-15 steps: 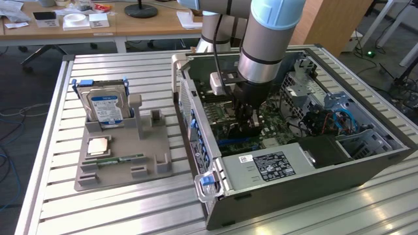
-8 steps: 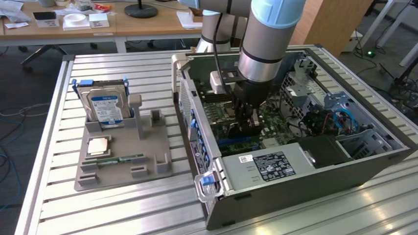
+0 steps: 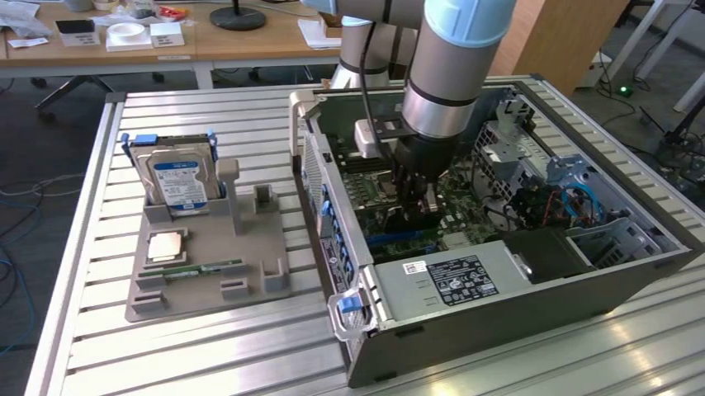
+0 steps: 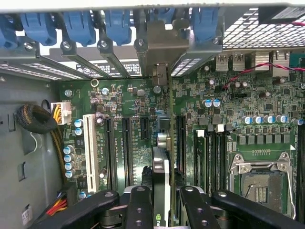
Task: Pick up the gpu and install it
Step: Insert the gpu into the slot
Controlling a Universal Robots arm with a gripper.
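We see the hand (image 4: 163,210) pinching the gpu (image 4: 162,162), 1 finger on each flat face, inside the open computer case (image 3: 474,346). The card stands on edge over the motherboard (image 4: 128,95) slots. We judge it light, stiff and fragile (bare circuitry), best held on the flat faces near mid-length, clear of the contact edge.

Slatted metal table (image 3: 220,355) carrying 2 things: a grey holder (image 3: 210,272) and, beside it, an open PC case (image 3: 496,301).
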